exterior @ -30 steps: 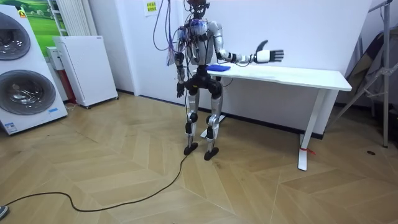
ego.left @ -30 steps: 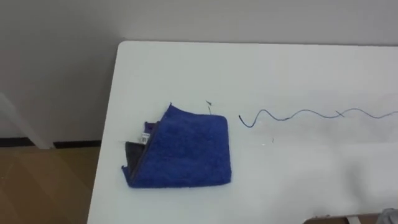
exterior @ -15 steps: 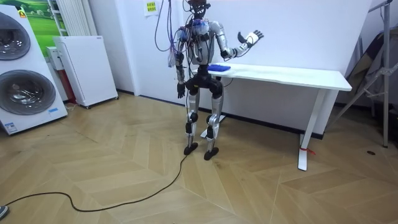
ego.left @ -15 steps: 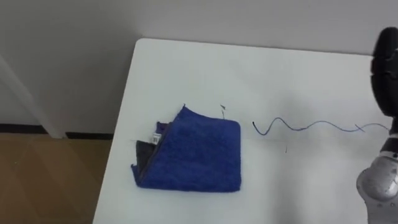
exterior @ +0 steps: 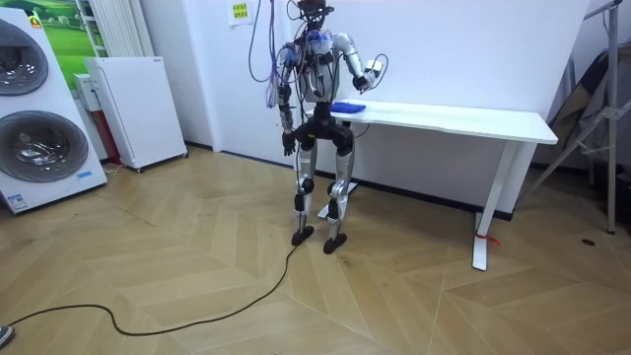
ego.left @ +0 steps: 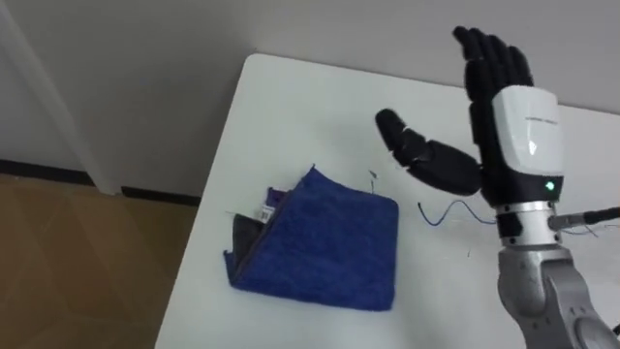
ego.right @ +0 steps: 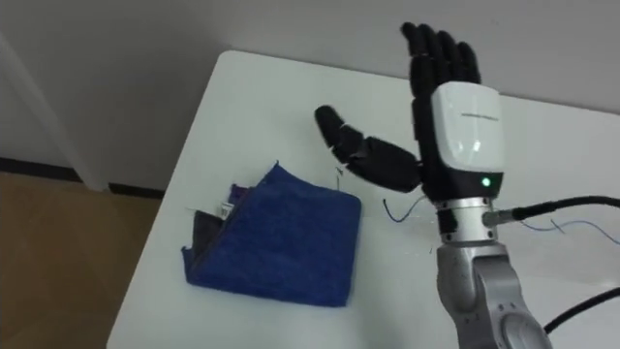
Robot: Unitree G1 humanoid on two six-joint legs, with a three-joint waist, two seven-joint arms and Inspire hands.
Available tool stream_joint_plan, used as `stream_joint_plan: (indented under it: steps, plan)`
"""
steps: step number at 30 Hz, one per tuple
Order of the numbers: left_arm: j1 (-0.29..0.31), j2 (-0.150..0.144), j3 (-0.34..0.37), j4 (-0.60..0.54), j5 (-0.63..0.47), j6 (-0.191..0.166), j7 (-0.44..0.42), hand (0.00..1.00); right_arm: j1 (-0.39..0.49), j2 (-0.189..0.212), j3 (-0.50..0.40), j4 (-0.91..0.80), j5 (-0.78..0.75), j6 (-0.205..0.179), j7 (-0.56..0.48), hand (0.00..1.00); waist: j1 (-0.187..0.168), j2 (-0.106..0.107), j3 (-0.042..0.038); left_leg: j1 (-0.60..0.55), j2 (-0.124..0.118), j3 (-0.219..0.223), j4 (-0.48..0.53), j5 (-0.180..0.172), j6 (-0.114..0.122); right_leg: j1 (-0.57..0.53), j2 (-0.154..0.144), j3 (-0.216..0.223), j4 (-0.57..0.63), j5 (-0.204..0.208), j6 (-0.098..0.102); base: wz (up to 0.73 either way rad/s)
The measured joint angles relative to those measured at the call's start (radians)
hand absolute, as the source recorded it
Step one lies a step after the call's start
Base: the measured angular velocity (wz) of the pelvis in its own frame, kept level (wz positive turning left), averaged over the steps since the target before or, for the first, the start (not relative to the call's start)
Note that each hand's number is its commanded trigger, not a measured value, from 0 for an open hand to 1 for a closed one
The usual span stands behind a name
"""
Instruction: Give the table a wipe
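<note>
Fingers (ego.left: 492,56): straight and close together, pointing up and holding nothing; the thumb juts out sideways toward the cloth.
Right hand (ego.left: 528,136): raised upright over the worktop, its white back plate facing the head camera, clear of the surface and to the right of the cloth.
Right hand, room view (exterior: 373,69): lifted at chest height over the worktop's near end.
Left hand (exterior: 287,145): hangs low beside the hip on the room view's left, away from the worktop.
Cloth (ego.left: 325,242): blue, folded to a rough square, lying flat on the worktop close to its left edge. A dark grey layer and a small tag show along the cloth's left side. Neither hand touches it.
Cloth, room view (exterior: 345,107): a blue patch at the worktop end nearest the robot.
Worktop (ego.left: 310,116): white and smooth, its left corner standing against a pale wall.
Pen mark (ego.left: 446,215): a thin blue wavy line on the worktop, right of the cloth and partly hidden behind the right wrist.
Floor (ego.left: 77,262): wood, left of the worktop.
Robot position: standing upright at the worktop's end on the room view's left, facing it.
Washing machine (exterior: 39,108): far on the room view's left.
White cabinet (exterior: 133,108): beside the washing machine, against the wall.
</note>
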Motion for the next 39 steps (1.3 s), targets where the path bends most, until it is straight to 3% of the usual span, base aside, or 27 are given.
stream_joint_plan:
  steps: [3, 5, 6, 7, 8, 9, 10, 11, 12, 13, 14, 15, 16, 17, 18, 20, 25, 30, 39]
  plan:
    - [-0.023, 0.002, -0.015, 0.024, 0.005, -0.002, 0.0, 0.0, 0.002, -0.001, 0.054, 0.003, -0.011, -0.012, 0.017, 0.0, 0.019, 0.003, -0.0007, 0.004, -0.001, -0.014, 0.0, 0.0, 0.0, -0.001, 0.001, -0.008, 0.003, 0.0, 0.0, 0.03]
    - [-0.024, 0.001, -0.023, 0.025, 0.016, -0.002, 0.0, 0.0, 0.014, -0.001, 0.071, 0.027, -0.019, -0.026, 0.02, 0.0, 0.018, 0.015, 0.0001, 0.019, 0.008, -0.075, 0.0, 0.002, -0.001, -0.015, 0.006, -0.018, 0.041, -0.001, -0.001, 0.11]
    - [-0.016, 0.006, -0.029, 0.02, 0.033, -0.005, 0.0, 0.0, 0.033, -0.001, 0.078, 0.053, -0.033, -0.04, 0.022, 0.0, 0.019, 0.026, -0.0064, 0.025, 0.015, -0.133, 0.001, 0.002, -0.003, -0.027, 0.014, -0.021, 0.056, -0.003, -0.008, 0.08]
    - [-0.012, 0.015, -0.033, 0.021, 0.034, -0.008, 0.0, 0.0, 0.053, -0.002, 0.087, 0.072, -0.045, -0.044, 0.023, 0.0, 0.018, 0.023, -0.0117, 0.021, 0.01, -0.144, 0.004, 0.002, -0.004, -0.011, 0.013, -0.02, 0.027, 0.008, -0.018, 0.07]
    - [-0.012, 0.018, -0.033, 0.022, 0.038, -0.008, 0.001, 0.0, 0.053, -0.004, 0.096, 0.085, -0.051, -0.046, 0.023, 0.0, 0.018, 0.014, -0.0162, 0.009, -0.002, -0.128, 0.019, 0.001, -0.006, 0.006, 0.0, -0.016, 0.011, 0.014, -0.022, 0.2]
    - [-0.012, 0.023, -0.04, 0.025, 0.05, -0.009, 0.0, 0.0, 0.055, -0.003, 0.111, 0.123, -0.053, -0.051, 0.023, 0.0, 0.009, -0.008, 0.0001, -0.051, -0.024, -0.082, 0.105, -0.018, -0.038, 0.028, -0.033, 0.044, -0.015, 0.018, -0.024, 0.53]
    - [-0.037, 0.021, -0.059, 0.036, 0.061, -0.015, -0.002, 0.0, 0.067, -0.007, 0.106, 0.163, -0.067, -0.048, 0.024, 0.0, -0.001, -0.031, 0.0039, -0.125, -0.05, -0.043, 0.072, -0.013, -0.039, 0.027, -0.056, 0.105, -0.021, 0.016, -0.021, 0.8]
    - [-0.057, 0.019, -0.075, 0.04, 0.069, -0.019, -0.004, 0.0, 0.073, -0.008, 0.093, 0.183, -0.076, -0.047, 0.027, 0.0, 0.0, -0.019, -0.0037, -0.17, -0.053, -0.027, 0.03, 0.017, -0.036, 0.019, -0.063, 0.117, -0.016, 0.011, -0.013, 0.78]
    - [-0.072, 0.021, -0.092, 0.047, 0.089, -0.029, -0.006, 0.0, 0.08, -0.001, 0.091, 0.232, -0.087, -0.039, 0.042, 0.0, 0.014, -0.036, -0.0094, -0.196, -0.055, 0.042, 0.03, 0.114, 0.02, 0.004, -0.083, 0.121, 0.008, -0.015, 0.035, 0.33]
    - [-0.075, 0.017, -0.1, 0.055, 0.095, -0.029, -0.009, 0.0, 0.092, -0.002, 0.092, 0.244, -0.118, -0.039, 0.067, 0.0, 0.046, -0.032, -0.0079, -0.18, -0.053, 0.063, 0.03, 0.117, 0.022, 0.002, -0.087, 0.09, 0.015, -0.019, 0.053, 0.0]
    - [-0.073, 0.017, -0.103, 0.062, 0.098, -0.029, -0.01, 0.0, 0.094, -0.002, 0.093, 0.243, -0.134, -0.044, 0.076, 0.0, 0.054, -0.029, -0.0055, -0.17, -0.052, 0.054, 0.029, 0.117, 0.022, 0.0, -0.083, 0.081, 0.013, -0.019, 0.054, -0.29]
    - [-0.068, 0.017, -0.103, 0.089, 0.1, -0.028, -0.012, 0.0, 0.095, -0.002, 0.094, 0.237, -0.154, -0.059, 0.081, 0.0, 0.06, -0.014, 0.0019, -0.155, -0.045, 0.02, 0.028, 0.117, 0.022, -0.019, -0.066, 0.072, -0.009, -0.013, 0.045, -0.39]
    - [-0.069, 0.017, -0.102, 0.119, 0.099, -0.022, -0.015, 0.0, 0.091, -0.002, 0.095, 0.229, -0.176, -0.062, 0.081, 0.0, 0.064, -0.013, 0.0009, -0.139, -0.039, -0.015, 0.018, 0.115, 0.019, -0.055, -0.053, 0.07, -0.039, 0.021, 0.033, -0.4]
    - [-0.067, 0.018, -0.102, 0.127, 0.099, -0.017, -0.018, 0.0, 0.089, -0.002, 0.098, 0.228, -0.182, -0.061, 0.079, 0.0, 0.063, -0.01, 0.0025, -0.132, -0.039, -0.016, 0.014, 0.113, 0.015, -0.064, -0.05, 0.068, -0.054, 0.053, 0.03, -0.09]
    - [-0.061, 0.012, -0.103, 0.139, 0.098, -0.006, -0.025, 0.0, 0.091, -0.003, 0.103, 0.237, -0.198, -0.057, 0.074, 0.0, 0.04, 0.001, -0.0006, -0.107, -0.034, -0.024, 0.008, 0.107, 0.006, -0.059, -0.047, 0.039, -0.038, 0.069, 0.006, 0.19]
    - [-0.063, 0.009, -0.101, 0.133, 0.099, -0.007, -0.035, 0.0, 0.101, -0.006, 0.102, 0.246, -0.2, -0.048, 0.069, 0.0, 0.023, 0.009, 0.0001, -0.08, -0.029, 0.003, -0.013, 0.107, 0.005, -0.037, -0.039, 0.042, -0.034, 0.069, 0.006, 0.14]
    - [-0.089, 0.006, -0.103, 0.112, 0.099, -0.006, -0.038, 0.0, 0.12, -0.005, 0.103, 0.251, -0.201, -0.05, 0.055, 0.0, 0.02, 0.015, -0.0017, -0.068, -0.018, 0.013, -0.032, 0.095, -0.001, -0.034, -0.019, 0.043, -0.025, 0.064, -0.001, -0.05]
    - [-0.075, 0.004, -0.103, 0.093, 0.099, -0.001, -0.04, 0.0, 0.136, -0.005, 0.103, 0.251, -0.225, -0.049, 0.039, 0.0, 0.02, 0.01, -0.0065, -0.068, -0.022, 0.02, -0.011, 0.082, -0.001, -0.03, -0.017, 0.046, -0.018, 0.059, -0.002, -0.07]
    - [-0.079, 0.0, -0.102, 0.092, 0.098, -0.001, -0.04, 0.0, 0.169, -0.002, 0.103, 0.276, -0.256, -0.05, -0.005, 0.0, 0.02, 0.016, -0.0051, -0.067, -0.022, 0.018, -0.013, 0.081, 0.0, -0.026, -0.017, 0.042, -0.019, 0.056, -0.002, 0.02]
